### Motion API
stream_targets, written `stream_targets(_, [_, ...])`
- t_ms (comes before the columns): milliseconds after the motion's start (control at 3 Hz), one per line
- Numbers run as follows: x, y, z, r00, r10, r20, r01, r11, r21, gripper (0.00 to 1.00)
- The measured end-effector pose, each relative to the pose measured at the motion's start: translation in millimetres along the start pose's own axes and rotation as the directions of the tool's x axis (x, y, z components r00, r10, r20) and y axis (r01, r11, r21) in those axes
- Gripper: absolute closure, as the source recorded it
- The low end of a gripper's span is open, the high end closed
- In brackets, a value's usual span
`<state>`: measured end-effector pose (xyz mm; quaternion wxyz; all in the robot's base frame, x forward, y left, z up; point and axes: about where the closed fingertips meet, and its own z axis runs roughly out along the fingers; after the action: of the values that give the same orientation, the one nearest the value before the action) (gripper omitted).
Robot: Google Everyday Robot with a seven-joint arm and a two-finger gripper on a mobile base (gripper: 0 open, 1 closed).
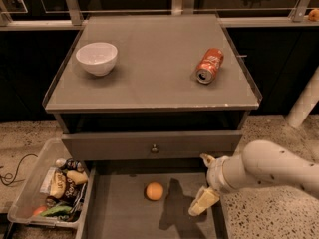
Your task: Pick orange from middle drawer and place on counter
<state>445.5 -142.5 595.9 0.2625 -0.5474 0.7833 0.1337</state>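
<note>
The orange (pixel 154 191) lies on the floor of the open middle drawer (pixel 124 218), left of centre. My gripper (pixel 205 181) hangs over the drawer's right side, about a hand's width right of the orange and above the floor. Its two pale fingers are spread apart, one (pixel 207 159) up near the drawer front above and one (pixel 203 201) lower down. It holds nothing. The counter (pixel 149 78) is the grey top above.
A white bowl (pixel 96 58) stands on the counter's left. A red soda can (pixel 209 65) lies on its side at the right. A closed drawer front with a knob (pixel 154 147) sits above the open drawer. A clear bin of snacks (pixel 52 190) stands on the floor at left.
</note>
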Motion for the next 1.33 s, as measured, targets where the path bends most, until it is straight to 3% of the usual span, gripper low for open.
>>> stream_targets(333, [8,14,47,0.999,-0.037,0.037,0.036,0.9988,0.033,0.00])
stream_targets(667, [16,35,124,0.991,-0.098,0.086,0.091,0.9924,0.082,0.00])
stream_targets(1000, [16,35,124,0.991,-0.098,0.086,0.091,0.9924,0.082,0.00])
stream_targets(1333, [15,33,144,0.988,-0.115,0.101,0.108,0.9917,0.070,0.00])
